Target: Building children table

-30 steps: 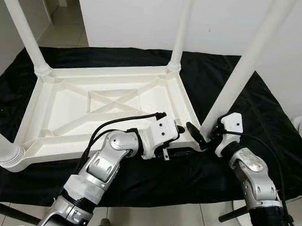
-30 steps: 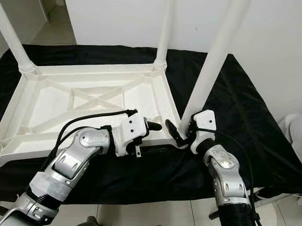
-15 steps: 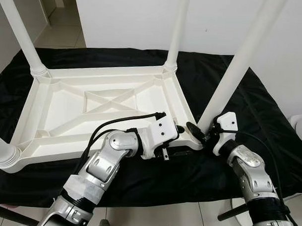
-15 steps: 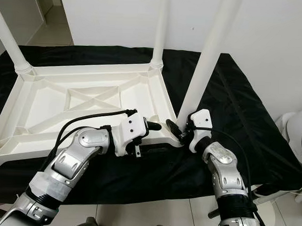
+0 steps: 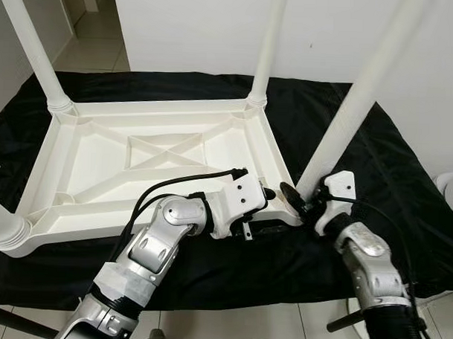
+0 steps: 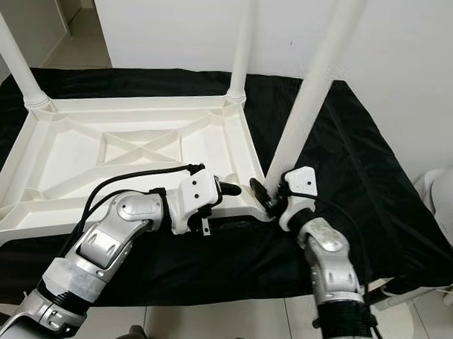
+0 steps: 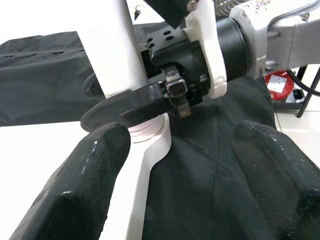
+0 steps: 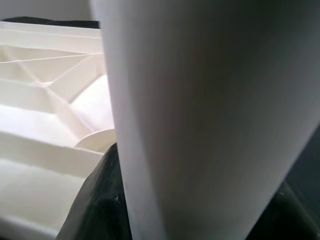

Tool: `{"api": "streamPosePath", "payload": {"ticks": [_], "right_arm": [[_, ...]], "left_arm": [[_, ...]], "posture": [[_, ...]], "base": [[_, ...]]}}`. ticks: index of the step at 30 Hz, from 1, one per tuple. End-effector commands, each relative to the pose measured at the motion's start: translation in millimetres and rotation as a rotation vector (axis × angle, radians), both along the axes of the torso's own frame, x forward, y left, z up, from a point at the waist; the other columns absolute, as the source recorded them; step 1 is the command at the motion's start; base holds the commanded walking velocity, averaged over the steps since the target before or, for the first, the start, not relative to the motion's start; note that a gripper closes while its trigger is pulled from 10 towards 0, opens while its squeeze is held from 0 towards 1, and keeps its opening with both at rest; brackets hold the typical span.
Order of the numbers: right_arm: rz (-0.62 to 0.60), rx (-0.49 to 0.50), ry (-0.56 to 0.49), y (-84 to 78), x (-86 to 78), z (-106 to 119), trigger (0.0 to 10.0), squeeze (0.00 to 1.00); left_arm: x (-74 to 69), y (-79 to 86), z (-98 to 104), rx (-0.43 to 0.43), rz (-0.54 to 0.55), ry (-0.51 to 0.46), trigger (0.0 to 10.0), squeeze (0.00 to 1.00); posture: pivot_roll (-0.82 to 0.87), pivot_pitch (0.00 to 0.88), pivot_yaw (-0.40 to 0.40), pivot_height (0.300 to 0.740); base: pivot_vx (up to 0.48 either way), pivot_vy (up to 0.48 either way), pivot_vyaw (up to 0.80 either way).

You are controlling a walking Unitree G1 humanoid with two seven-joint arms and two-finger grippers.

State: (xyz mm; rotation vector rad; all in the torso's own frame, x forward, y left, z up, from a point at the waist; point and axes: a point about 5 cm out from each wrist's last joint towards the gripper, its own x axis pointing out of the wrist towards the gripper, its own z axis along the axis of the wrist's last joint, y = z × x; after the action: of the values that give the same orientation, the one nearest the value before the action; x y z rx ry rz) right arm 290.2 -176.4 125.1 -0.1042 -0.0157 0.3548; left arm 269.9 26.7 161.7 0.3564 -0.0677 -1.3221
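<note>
Table leg (image 5: pixel 347 122) clamped within right gripper (image 5: pixel 303 204); left gripper (image 5: pixel 269 195) beside.

White wall (image 5: pixel 187 27), pale tiled floor (image 5: pixel 93 53), black cloth (image 5: pixel 383 167) underneath

I'm seeing a white leg (image 8: pixel 200 115) standing very close to the lens, rising slightly tilted and taking up most of the middle. Black fingers (image 8: pixel 97 205) are pressing against it low down, one on each side, so the right gripper (image 8: pixel 190 220) is clamping it. Behind the leg, the table's (image 8: pixel 45 125) ribbed white underside is spreading away, with a round socket (image 8: pixel 97 140) sitting at its corner just beside the leg.
</note>
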Motion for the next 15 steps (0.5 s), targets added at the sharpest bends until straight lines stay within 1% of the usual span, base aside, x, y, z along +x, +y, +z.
{"api": "streamPosePath", "payload": {"ticks": [1,3,7,8,9,11,12,13,15], "right_arm": [[-0.048,-0.02,0.057,-5.2,-2.0,-10,10.0,0.0],[-0.101,-0.011,0.053,0.0,-5.2,-8,10.0,0.0],[-0.123,-0.01,0.053,1.6,-6.5,-8,10.0,0.0],[-0.165,0.005,0.055,4.4,-9.4,-7,10.0,0.0],[-0.165,0.005,0.055,4.4,-9.4,-7,10.0,0.0],[-0.303,0.061,0.061,14.4,-18.0,-6,10.0,0.0],[-0.303,0.061,0.061,14.4,-18.0,-6,10.0,0.0],[-0.372,0.081,0.068,17.8,-21.2,-6,10.0,0.0],[-0.493,0.084,0.075,20.0,-24.9,-8,10.0,0.0]], "left_arm": [[1.3,1.8,1,-0.012,0.048,-0.007,10.0,0.0],[0.8,1.4,0,-0.012,0.046,-0.006,10.0,0.0],[0.7,1.3,0,-0.012,0.045,-0.006,10.0,0.0],[0.7,1.5,0,-0.012,0.045,-0.005,10.0,0.0],[0.7,1.5,0,-0.012,0.045,-0.005,10.0,0.0],[0.3,1.6,0,-0.011,0.043,-0.003,10.0,0.0],[0.3,1.6,0,-0.011,0.043,-0.003,10.0,0.0],[0.2,1.4,-1,-0.01,0.041,-0.002,10.0,0.0],[0.3,0.6,-1,-0.01,0.041,-0.001,10.0,0.0]], "posture": [[-0.03,0.0,0.003,0.74],[-0.03,0.0,0.003,0.74],[-0.03,0.0,0.003,0.74],[-0.03,0.0,0.002,0.74],[-0.03,0.0,0.002,0.74],[-0.04,0.0,0.004,0.74],[-0.04,0.0,0.004,0.74],[-0.04,0.0,0.004,0.74],[-0.04,0.0,0.003,0.74]], "base": [[0.0,0.0,0.0],[0.0,0.0,0.0],[0.0,0.0,0.0],[0.0,0.0,0.0],[0.0,0.0,0.0],[0.0,0.0,0.0],[0.0,0.0,0.0],[0.0,0.0,0.0],[0.0,0.0,0.0]]}}
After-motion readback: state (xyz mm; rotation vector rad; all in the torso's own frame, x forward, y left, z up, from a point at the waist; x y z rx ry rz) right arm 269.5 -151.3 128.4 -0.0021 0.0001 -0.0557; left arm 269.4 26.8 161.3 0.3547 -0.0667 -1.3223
